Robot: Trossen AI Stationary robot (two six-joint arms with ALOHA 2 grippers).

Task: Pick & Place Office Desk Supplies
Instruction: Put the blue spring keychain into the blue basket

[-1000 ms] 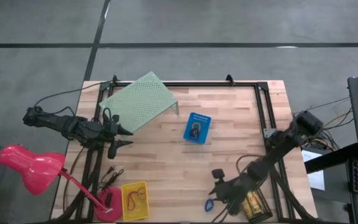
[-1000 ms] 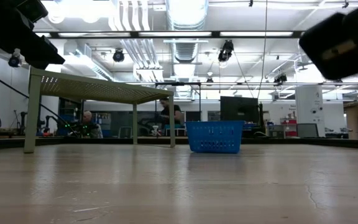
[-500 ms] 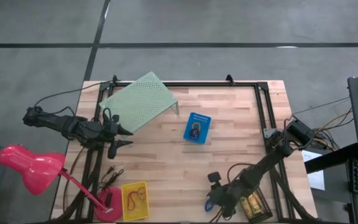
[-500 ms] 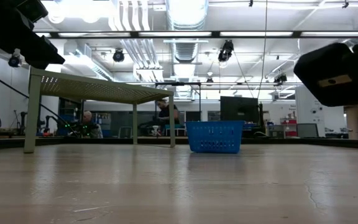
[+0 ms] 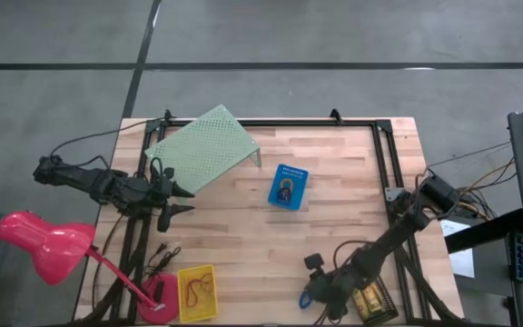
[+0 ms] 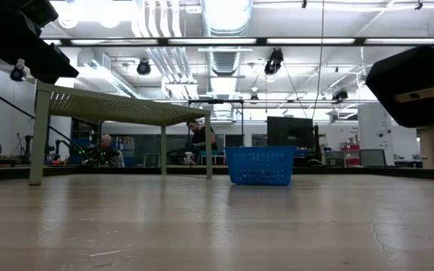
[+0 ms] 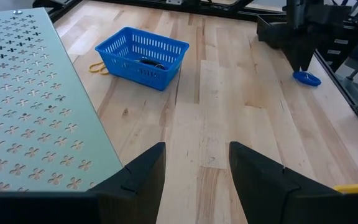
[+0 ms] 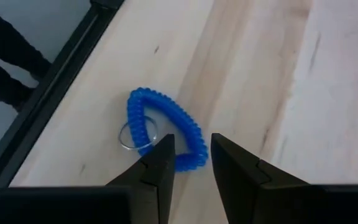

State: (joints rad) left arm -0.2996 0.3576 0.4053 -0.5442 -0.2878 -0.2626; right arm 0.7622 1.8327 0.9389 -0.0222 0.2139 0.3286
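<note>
Blue ring (image 8: 161, 132) beside table edge (image 8: 55, 99)

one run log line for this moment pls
right gripper: open, over blue coil ring near table's front edge | left gripper: open, waiting beside green riser | blue bin: mid-table

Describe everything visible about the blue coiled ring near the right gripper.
The blue coiled ring is a springy spiral cord, plastic by its look, bent into a closed, roughly triangular loop with a thin metal split ring threaded on one side. It lies flat on the wooden table, close to the table's dark frame edge. The right gripper hangs directly over it, its two dark fingers parted astride one corner of the loop; whether they touch it cannot be told. Nothing else touches it.
</note>
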